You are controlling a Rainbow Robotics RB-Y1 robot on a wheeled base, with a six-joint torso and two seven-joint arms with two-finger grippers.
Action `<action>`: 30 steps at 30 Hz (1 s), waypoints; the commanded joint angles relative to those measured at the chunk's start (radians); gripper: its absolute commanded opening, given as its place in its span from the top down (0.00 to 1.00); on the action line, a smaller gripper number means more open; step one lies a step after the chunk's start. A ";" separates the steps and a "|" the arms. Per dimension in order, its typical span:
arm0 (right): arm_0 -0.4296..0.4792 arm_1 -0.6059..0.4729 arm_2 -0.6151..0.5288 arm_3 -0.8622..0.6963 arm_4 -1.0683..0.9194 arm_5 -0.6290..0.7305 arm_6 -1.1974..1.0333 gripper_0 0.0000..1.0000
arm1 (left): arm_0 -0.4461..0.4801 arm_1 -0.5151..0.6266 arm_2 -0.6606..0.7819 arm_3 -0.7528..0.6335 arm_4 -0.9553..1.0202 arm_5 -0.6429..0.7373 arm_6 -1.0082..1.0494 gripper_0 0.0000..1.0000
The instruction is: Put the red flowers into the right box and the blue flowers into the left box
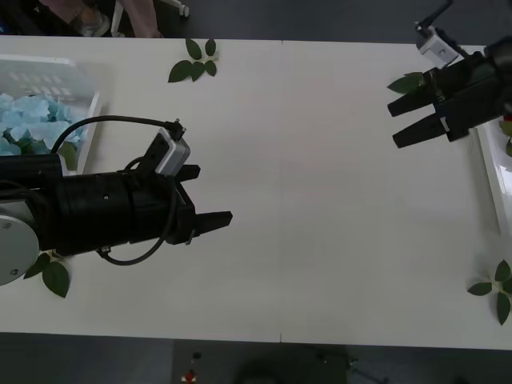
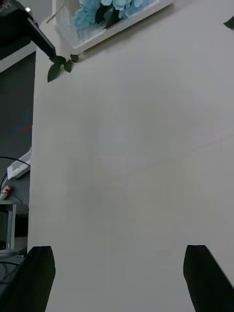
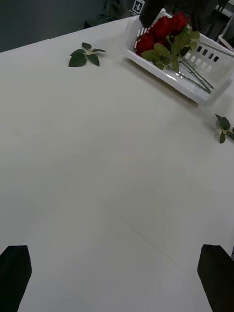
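The broad middle of the white flat desk [image 1: 320, 240] is bare from near edge to far edge, giving unobstructed passage. Obstacles lie at the margins: the white slotted plastic basket [image 1: 76, 72] at the far-left corner, holding pale blue flower clusters [image 1: 28, 120]; the white plastic box [image 1: 492, 172] along the right edge, holding red roses [image 3: 163, 29]. Loose green leaf sprigs [image 1: 194, 62] lie at the far edge, the near-right corner and the near-left corner.

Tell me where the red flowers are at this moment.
The red flowers lie inside the right box, as the left wrist view shows, blooms bunched at one end. The right gripper hovers open beside that box in the front view.
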 commanded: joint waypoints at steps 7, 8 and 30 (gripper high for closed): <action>0.236 0.177 -0.243 -0.261 0.077 -0.079 0.020 0.23 | -0.005 0.014 0.005 -0.016 0.007 -0.012 -0.017 0.00; 0.240 0.186 -0.248 -0.272 0.086 -0.079 0.020 0.23 | -0.005 0.014 0.005 -0.016 0.007 -0.012 -0.017 0.00; 0.314 0.296 -0.243 -0.420 0.204 -0.311 0.020 0.23 | -0.005 0.014 0.005 -0.016 0.007 -0.012 -0.017 0.00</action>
